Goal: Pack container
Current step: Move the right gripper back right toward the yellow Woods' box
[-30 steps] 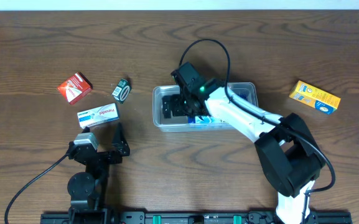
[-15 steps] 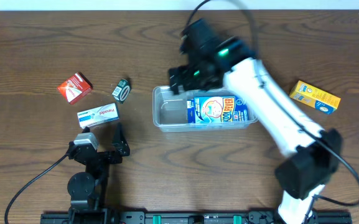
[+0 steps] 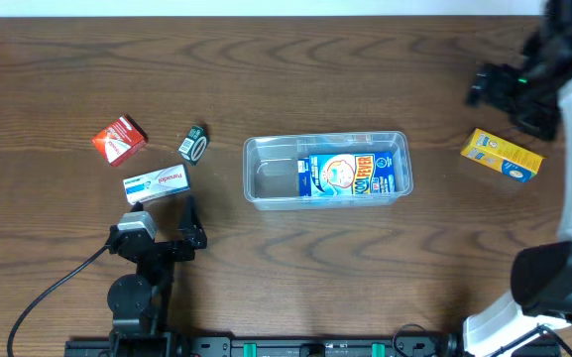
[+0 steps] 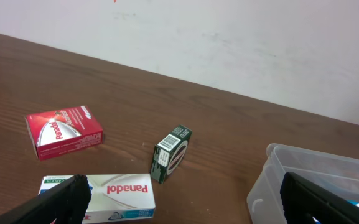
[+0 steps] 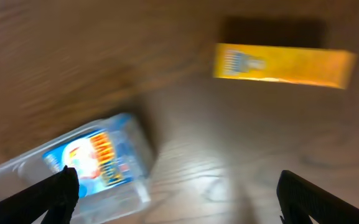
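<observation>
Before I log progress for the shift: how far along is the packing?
Done: one blue box lies inside the container. In hand: nothing; the left fingers and right fingers are both open and empty. Left: the yellow box, red box, Panadol box and small green box, all on the table outside it.

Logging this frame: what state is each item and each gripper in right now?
container: upright, open-topped, holding one box.
blue box: lying flat inside the container, toward its right end.
yellow box: flat on the table, right of the container, unpacked.
red box: on the table, far left, unpacked.
green box: standing on edge, unpacked.
Panadol box: lying flat, unpacked.
left gripper: open, empty.
right gripper: open, empty.
</observation>
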Controlling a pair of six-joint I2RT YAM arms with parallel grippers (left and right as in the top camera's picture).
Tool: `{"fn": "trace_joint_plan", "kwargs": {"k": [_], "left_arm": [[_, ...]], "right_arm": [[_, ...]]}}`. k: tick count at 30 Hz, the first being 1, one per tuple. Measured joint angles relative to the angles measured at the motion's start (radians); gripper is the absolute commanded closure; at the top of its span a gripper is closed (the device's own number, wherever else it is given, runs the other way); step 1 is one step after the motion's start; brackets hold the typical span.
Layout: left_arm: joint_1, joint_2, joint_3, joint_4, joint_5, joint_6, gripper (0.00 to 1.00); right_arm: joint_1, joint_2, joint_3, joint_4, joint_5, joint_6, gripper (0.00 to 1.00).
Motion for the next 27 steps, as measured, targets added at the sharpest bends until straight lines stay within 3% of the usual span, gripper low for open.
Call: {"fn": "trace_joint_plan", "kwargs": {"k": [8, 16, 27], "left_arm": [[0.0, 0.0, 0.0, 0.0, 0.0, 0.0, 0.02], [0.0, 0.0, 0.0, 0.0, 0.0, 0.0, 0.02], [0.0, 0.0, 0.0, 0.0, 0.0, 0.0, 0.02]], "right_arm": [[-0.138, 0.001, -0.204, 0.082, 0.026, 0.0, 0.01], [-0.156, 0.002, -0.292, 0.195, 0.073, -0.029, 0.01], [-0.156, 0.002, -0.347, 0.546, -0.015, -0.323, 0.01]]}}
